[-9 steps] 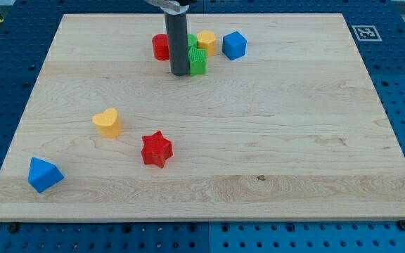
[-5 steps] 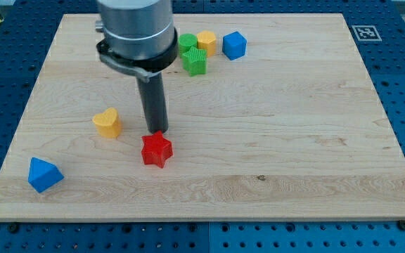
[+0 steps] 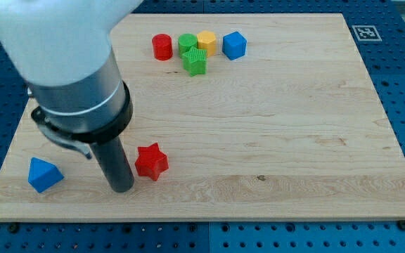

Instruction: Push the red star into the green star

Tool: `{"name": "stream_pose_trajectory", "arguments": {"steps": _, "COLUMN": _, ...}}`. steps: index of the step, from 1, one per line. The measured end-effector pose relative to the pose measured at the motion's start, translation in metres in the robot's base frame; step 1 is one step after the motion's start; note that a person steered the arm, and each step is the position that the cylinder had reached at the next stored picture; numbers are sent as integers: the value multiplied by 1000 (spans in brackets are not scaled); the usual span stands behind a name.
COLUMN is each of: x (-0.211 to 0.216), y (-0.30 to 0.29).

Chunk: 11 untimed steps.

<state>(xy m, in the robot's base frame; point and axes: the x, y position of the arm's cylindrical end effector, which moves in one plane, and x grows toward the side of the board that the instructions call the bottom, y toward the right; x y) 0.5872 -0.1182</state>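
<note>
Tip [image 3: 123,188] now lower-left of nudged red star [image 3: 150,161]

arm [image 3: 62,63] cut off at top edge

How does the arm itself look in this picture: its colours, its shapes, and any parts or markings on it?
The arm is a thick round body: white above, then a grey metallic cylinder with a black ring and a small dark bracket at its lower rim. From it a straight dark rod goes down to my tip, which is close beside the red star, on the view's left. No cables or markings are visible.
</note>
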Motion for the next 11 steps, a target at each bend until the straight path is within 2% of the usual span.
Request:
{"name": "stream_pose_trajectory", "arguments": {"steps": 1, "x": 14, "y": 0}}
{"name": "stream_pose_trajectory", "arguments": {"steps": 4, "x": 5, "y": 31}}
{"name": "stream_pose_trajectory", "arguments": {"steps": 11, "x": -120, "y": 33}}
